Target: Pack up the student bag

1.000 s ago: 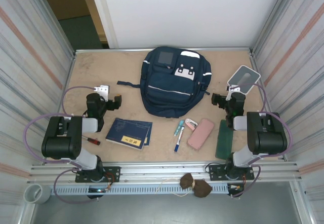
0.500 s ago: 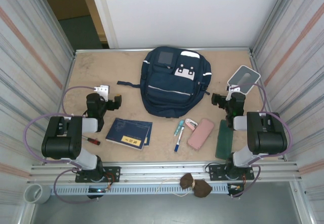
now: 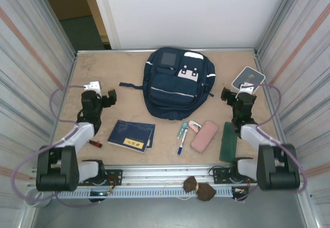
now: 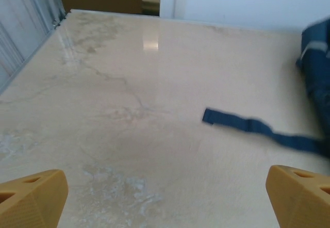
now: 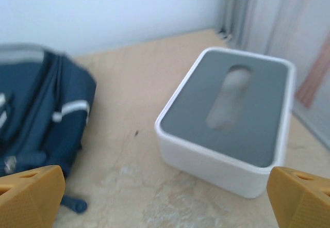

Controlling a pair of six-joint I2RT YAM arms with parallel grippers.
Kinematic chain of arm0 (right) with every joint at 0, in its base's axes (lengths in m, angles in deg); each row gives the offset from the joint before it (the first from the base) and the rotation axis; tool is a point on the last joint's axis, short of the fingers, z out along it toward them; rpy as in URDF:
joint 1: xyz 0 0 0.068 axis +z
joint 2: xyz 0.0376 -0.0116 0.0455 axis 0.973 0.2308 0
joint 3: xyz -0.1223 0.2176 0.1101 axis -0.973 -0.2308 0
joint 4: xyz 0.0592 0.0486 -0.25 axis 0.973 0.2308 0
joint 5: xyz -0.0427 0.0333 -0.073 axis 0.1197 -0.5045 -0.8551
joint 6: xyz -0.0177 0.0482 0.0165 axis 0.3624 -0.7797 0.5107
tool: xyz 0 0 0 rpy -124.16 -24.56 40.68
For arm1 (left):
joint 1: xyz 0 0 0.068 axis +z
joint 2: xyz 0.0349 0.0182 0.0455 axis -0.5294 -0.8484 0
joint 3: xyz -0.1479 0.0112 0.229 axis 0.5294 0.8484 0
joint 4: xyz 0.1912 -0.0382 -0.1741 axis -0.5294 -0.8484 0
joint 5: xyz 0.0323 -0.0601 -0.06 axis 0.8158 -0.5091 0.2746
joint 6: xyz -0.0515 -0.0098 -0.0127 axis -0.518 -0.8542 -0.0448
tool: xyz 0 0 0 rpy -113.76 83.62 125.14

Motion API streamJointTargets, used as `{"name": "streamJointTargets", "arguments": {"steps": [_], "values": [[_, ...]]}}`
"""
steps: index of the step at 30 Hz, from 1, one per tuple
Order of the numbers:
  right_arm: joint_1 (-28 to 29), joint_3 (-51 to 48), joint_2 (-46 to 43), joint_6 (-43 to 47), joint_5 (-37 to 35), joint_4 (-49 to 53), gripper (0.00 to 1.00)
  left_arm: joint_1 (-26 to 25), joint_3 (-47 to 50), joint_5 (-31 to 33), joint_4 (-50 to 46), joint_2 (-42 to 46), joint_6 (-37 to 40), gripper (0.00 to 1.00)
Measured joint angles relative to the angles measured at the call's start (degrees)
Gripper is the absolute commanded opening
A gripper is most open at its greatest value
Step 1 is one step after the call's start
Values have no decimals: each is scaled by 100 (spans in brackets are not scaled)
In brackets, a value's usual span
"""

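Note:
The student bag [image 3: 178,83], a large navy-blue backpack with a pale stripe, a white buckle patch and a grey square patch, lies flat at the back middle of the table. One dark strap [image 4: 247,127] trails out to its left. My left gripper [image 3: 98,95] hovers left of the bag, open, with bare table between its yellow fingertips [image 4: 31,197]. My right gripper [image 3: 238,95] hangs right of the bag, open and holding nothing. In the right wrist view the bag [image 5: 41,109] is at the left.
A white box with a grey top [image 5: 227,119] stands just ahead of the right gripper. In front of the bag lie a navy notebook [image 3: 131,135], pens [image 3: 181,135], a pink case [image 3: 204,135], a green flat item [image 3: 228,141] and a red screwdriver [image 3: 94,143].
Both arms have stretched out and risen higher. The left gripper shifted left and a little back; the right gripper shifted right toward the white box. Both stayed open.

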Motion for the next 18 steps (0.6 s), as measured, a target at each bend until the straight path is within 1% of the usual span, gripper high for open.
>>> {"name": "streamJointTargets", "arguments": {"steps": [3, 5, 6, 10, 12, 13, 16, 18], "values": [[15, 511, -540, -844, -142, 1126, 99, -44, -308, -341, -643, 378, -807, 99], [142, 927, -555, -1263, -22, 1720, 99, -271, -389, -542, -927, 439, -1263, 99], [286, 1154, -470, -1423, 50, 2020, 99, -505, -417, -595, -1091, 420, -1473, 99], [1080, 2122, 385, -1716, 564, 3060, 100, -1818, -629, -728, -1709, 22, -2094, 99], [1281, 2616, 966, -1746, 1001, 3499, 96, -2317, -796, -802, -1878, -310, -2332, 99], [1303, 2870, 1279, -1753, 1200, 3705, 94, -2483, -883, -837, -1930, -474, -2433, 99], [1198, 3469, 2033, -1784, 1519, 4214, 91, -2938, -1185, -846, -2092, -986, -2688, 98], [1045, 3661, 2361, -1797, 1668, 4422, 88, -3195, -1377, -835, -2153, -1281, -2809, 94]]}}
